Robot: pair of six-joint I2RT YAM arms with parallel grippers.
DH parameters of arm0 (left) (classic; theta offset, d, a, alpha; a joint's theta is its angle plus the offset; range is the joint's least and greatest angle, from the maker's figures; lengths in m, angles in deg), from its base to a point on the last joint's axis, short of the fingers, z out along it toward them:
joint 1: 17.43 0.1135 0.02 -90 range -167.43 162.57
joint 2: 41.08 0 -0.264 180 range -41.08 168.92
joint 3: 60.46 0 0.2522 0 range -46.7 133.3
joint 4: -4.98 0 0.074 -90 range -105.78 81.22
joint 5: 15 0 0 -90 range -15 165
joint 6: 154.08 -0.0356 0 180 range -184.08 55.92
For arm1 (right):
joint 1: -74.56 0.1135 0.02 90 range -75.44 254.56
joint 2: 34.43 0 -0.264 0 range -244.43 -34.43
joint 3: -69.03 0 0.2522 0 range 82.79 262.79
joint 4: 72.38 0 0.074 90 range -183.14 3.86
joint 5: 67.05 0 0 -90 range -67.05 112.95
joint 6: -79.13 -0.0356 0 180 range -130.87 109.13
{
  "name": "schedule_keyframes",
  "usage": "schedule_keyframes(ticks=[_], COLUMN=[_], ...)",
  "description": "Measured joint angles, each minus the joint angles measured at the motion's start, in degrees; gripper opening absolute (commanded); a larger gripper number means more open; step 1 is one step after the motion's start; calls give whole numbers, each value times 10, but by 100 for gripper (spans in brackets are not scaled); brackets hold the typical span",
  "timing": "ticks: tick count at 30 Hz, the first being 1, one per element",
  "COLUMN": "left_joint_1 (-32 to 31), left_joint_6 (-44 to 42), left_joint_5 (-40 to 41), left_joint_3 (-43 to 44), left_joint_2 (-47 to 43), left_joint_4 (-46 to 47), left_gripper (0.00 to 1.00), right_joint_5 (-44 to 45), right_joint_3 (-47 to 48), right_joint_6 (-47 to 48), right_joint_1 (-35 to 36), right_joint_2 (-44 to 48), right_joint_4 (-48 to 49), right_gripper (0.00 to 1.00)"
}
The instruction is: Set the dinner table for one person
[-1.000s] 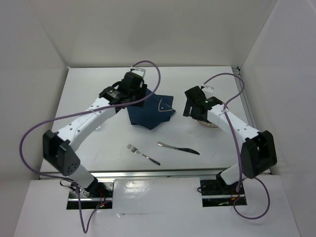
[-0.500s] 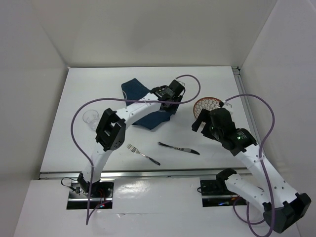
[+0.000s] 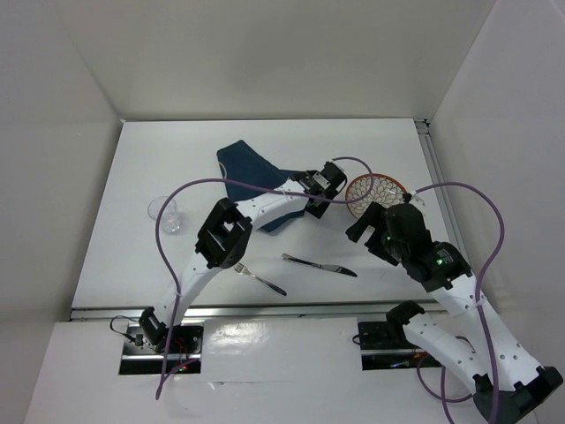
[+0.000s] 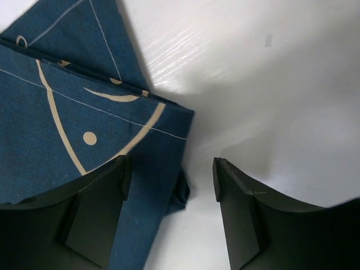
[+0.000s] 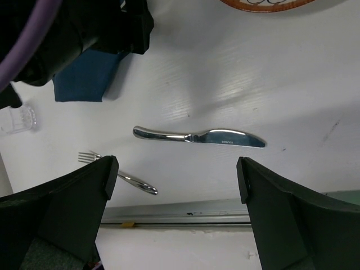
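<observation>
The white dinner table (image 3: 132,256) carries a navy blue placemat (image 3: 252,170), partly folded, at the middle back. My left gripper (image 3: 316,203) is open, low over the placemat's right corner. In the left wrist view the placemat (image 4: 67,112) lies under the left finger (image 4: 95,214), and a bunched corner sits between the open jaws of the gripper (image 4: 171,188). My right gripper (image 3: 364,225) is open and empty, raised above the table near the knife (image 3: 320,265). In the right wrist view that gripper (image 5: 177,174) spans the knife (image 5: 197,136) from above.
A patterned plate (image 3: 375,188) with an orange rim sits right of the placemat. A clear glass (image 3: 166,214) stands at the left. A fork (image 3: 256,276) lies near the front edge, left of the knife. White walls close in the table.
My left arm has swung right, from the placemat's far left to its right corner. My right arm has drawn back from the plate toward the near side. The placemat has shifted and spread.
</observation>
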Motion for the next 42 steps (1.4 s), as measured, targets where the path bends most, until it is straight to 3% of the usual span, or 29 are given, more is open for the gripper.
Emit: schedule_keyframes(ticks=[7,14,24,34,42], left_joint_1=[3,3,3,3,15], left_joint_6=[-18,-29,-31,-31,-12], left_joint_5=[41,66,84,103,112], left_joint_3=[45,45,45,45,39], left_joint_2=[38,45,42,-51,-168], left_joint_4=[5,6,6,-9,-35], left_gripper=[66,45,0,0,0], right_joint_5=[-11,-14,-15,-15,-49], right_joint_3=[0,0,0,-3,-14], right_joint_6=[-16,-21,-21,3,62], right_joint_1=[0,0,0,0,0], right_joint_2=[0,0,0,-41,-120], right_joint_4=[-3,-3,-3,8,88], right_gripper=[100,100,100,100,97])
